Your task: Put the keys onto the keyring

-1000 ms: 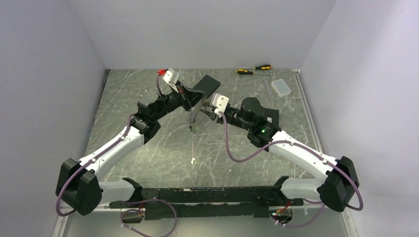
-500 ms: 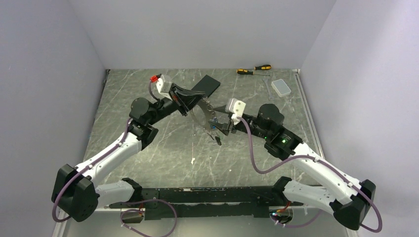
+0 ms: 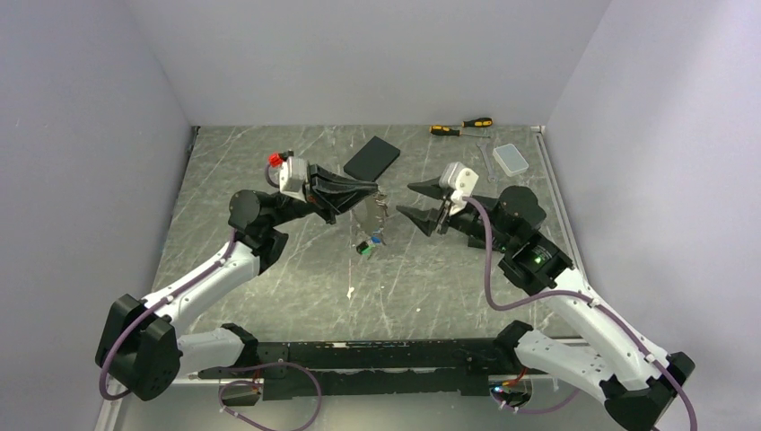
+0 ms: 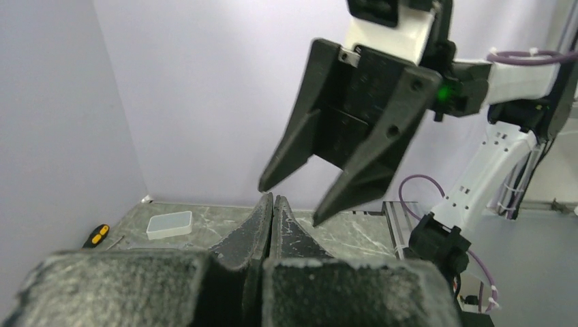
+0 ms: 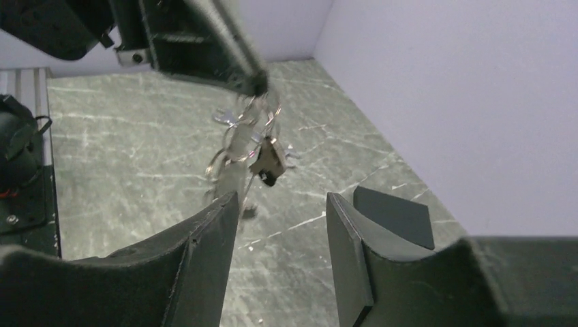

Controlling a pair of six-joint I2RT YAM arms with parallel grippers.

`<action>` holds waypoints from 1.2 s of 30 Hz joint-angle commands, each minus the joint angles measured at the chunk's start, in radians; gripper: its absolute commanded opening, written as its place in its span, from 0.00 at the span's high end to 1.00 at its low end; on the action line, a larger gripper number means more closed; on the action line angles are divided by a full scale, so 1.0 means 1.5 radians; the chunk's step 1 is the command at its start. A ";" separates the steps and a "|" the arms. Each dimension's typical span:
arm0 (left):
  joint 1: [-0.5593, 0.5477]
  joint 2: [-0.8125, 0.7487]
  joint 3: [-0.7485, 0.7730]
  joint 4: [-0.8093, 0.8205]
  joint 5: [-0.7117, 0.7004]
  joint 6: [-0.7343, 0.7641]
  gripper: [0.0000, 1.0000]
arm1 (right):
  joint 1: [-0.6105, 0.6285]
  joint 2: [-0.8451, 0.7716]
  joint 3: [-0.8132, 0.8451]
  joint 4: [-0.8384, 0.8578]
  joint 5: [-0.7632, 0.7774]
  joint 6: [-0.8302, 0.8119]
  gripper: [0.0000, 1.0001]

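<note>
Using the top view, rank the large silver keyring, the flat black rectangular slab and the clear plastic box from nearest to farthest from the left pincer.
1. Large silver metal keyring: clamped in the left pincer, hanging from its tips.
2. Flat black rectangular slab: just behind the pincer, farther back.
3. Clear plastic box: far off at the back right.
</note>
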 commanded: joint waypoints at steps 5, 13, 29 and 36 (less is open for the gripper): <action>0.002 -0.011 0.003 0.074 0.083 0.021 1.00 | -0.023 0.057 0.095 0.039 -0.111 0.034 0.58; 0.002 0.003 0.005 0.082 0.095 0.022 1.00 | -0.024 0.107 0.154 -0.039 -0.221 0.029 0.61; 0.003 0.019 0.012 0.079 0.084 0.022 1.00 | -0.024 0.153 0.169 -0.052 -0.266 0.022 0.80; 0.003 0.015 0.007 0.055 0.081 0.042 1.00 | -0.024 0.151 0.166 -0.048 -0.265 0.016 1.00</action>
